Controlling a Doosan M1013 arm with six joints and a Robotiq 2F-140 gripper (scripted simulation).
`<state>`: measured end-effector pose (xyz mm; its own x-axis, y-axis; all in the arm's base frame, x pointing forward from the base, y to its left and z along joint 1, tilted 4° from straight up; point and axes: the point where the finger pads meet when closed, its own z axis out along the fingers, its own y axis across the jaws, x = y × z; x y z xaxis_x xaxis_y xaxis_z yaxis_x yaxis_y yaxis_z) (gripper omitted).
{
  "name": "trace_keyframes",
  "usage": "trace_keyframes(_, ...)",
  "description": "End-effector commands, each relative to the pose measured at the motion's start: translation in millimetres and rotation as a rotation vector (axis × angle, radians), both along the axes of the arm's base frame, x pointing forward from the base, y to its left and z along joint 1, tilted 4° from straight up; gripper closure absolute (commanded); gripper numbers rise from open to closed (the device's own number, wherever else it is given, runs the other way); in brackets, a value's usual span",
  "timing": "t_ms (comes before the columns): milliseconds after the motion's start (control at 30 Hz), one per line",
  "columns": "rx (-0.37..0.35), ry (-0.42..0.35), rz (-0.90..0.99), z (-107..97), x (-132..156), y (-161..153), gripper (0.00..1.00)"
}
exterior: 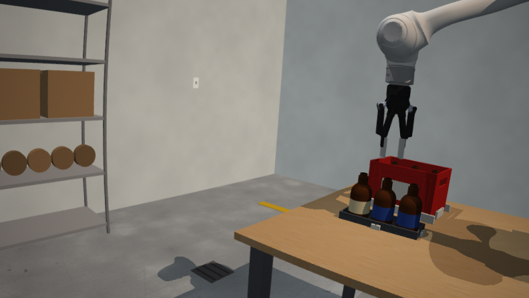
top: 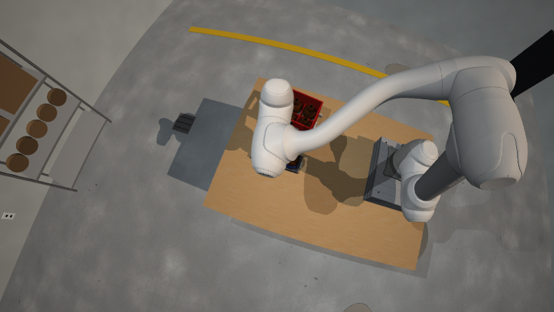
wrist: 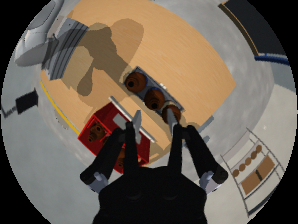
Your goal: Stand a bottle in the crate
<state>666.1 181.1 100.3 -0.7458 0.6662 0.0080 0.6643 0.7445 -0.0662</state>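
Three upright brown glass bottles (exterior: pixel 384 200) stand on the dark flat tray (exterior: pixel 381 225), directly below the black two-finger gripper (exterior: pixel 393 150), which hangs partly open and empty, fingers pointing down.

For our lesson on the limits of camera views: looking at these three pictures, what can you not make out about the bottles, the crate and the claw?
- Top view: the arm hides most of the tray and half the crate.
- Exterior view: the crate's walls hide which cells are filled; only bottle tops show.
- Wrist view: the claw body covers part of the crate; bottle labels are too small.
- Exterior view: how high the open claw hangs above the tray bottles is unclear.
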Motion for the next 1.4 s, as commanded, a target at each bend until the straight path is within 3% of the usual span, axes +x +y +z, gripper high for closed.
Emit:
trace_keyframes(0,0.000,0.000,0.000,0,0,0,0.62)
trace_keyframes(700,0.000,0.000,0.000,-2,0,0,0.62)
trace_keyframes(1367,0.000,0.000,0.000,-22,-1,-1,0.62)
